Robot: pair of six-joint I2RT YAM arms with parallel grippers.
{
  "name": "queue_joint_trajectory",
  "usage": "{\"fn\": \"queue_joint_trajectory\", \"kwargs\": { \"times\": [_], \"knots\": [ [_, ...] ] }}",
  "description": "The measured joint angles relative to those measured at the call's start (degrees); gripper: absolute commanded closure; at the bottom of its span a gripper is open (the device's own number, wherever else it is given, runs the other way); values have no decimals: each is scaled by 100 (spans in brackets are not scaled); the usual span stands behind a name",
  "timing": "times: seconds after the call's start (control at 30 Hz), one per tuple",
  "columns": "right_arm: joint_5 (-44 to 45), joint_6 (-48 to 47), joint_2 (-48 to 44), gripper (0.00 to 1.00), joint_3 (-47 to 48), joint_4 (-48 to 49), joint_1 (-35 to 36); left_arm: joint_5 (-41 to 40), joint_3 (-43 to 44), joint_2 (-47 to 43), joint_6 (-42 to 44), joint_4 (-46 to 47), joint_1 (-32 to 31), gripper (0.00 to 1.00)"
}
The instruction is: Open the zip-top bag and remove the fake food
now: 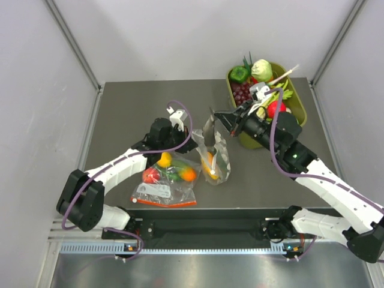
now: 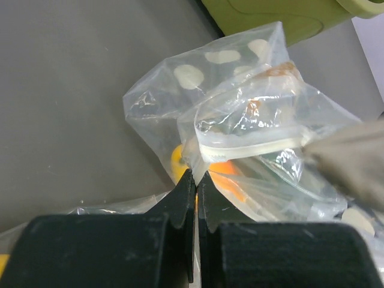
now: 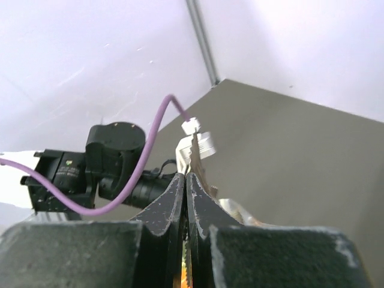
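The polka-dotted zip-top bag hangs above the table between both grippers. My left gripper is shut on one side of its top edge; the wrist view has the black jaws pinching the plastic beside the white zip strip. My right gripper is shut on the tip of a long grey-brown piece of fake food coming out of the bag, and its wrist view shows the jaws pressed together with the food's thin end between them. A yellow and orange piece of fake food lies in the bag's bottom.
A plain clear bag with a red-orange strip and small round fruits lies at the front left. A green bin full of toy produce stands at the back right. White walls enclose the table on three sides.
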Motion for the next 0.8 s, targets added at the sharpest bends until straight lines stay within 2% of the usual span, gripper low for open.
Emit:
{"fn": "queue_joint_trajectory", "kwargs": {
  "times": [0.23,0.5,0.8],
  "knots": [
    [127,-251,-188,100,391,-48,-525,2,4,4,26,-2,0,100],
    [-52,-476,-153,100,841,-184,-1829,0,13,4,92,-33,0,100],
    [-909,-380,1034,100,1095,20,-3665,0,15,4,116,-155,0,100]
  ]
}}
